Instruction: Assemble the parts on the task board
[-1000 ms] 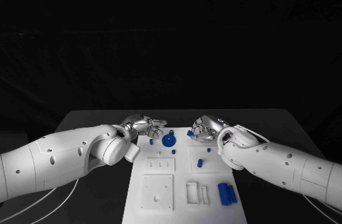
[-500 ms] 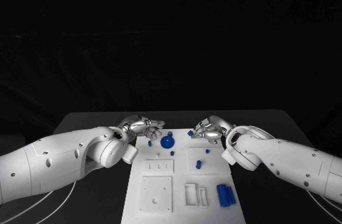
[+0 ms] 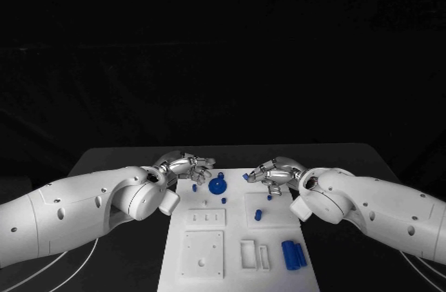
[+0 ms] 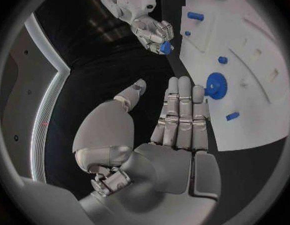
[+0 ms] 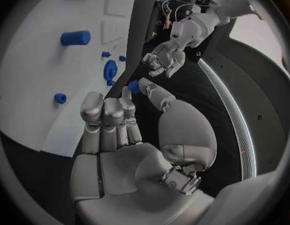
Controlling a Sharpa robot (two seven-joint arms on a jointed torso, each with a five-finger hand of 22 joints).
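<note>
Desk, black, w/ white task board lying lengthwise at centre. Left hand at board's far left corner, over desk edge beside board; fingers extended side by side, thumb apart, nothing held, per left wrist view. Right hand at board's far right corner, pinching small blue part betw. thumb and fingertip; same pinch seen from left wrist view and right wrist view; other fingers bent, close together. Parts on board: blue round disc near far end, betw. the two hands; small blue peg just left of disc, near left hand; small blue stub just nearer than disc; small blue stub below right hand; blue short cylinder mid-board, right of centre; two blue long cylinders side by side, touching, at near right of board. Board fixtures, white: small plate w/ three slots mid-left; larger square plate near left; upright rectangular frames just left of long cylinders.
</note>
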